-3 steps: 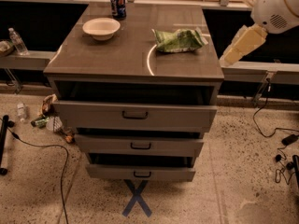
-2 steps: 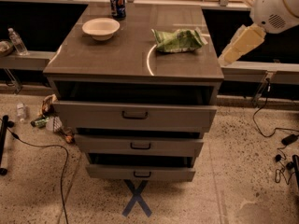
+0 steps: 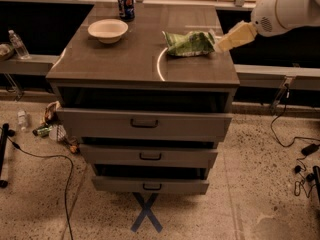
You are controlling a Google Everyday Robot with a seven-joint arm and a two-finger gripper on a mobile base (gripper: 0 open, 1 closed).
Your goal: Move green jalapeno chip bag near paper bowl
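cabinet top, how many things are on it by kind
bowls: 1, the paper bowl
snack bags: 1, the green jalapeno chip bag
soda cans: 1, the blue soda can
total: 3
The hand, not counted, is just right of the bag, over the right edge of the cabinet top.

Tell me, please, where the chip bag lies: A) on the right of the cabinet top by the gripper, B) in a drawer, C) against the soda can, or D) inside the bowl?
A: the chip bag lies on the right of the cabinet top, the gripper at its right end, apart from the bowl and soda can.
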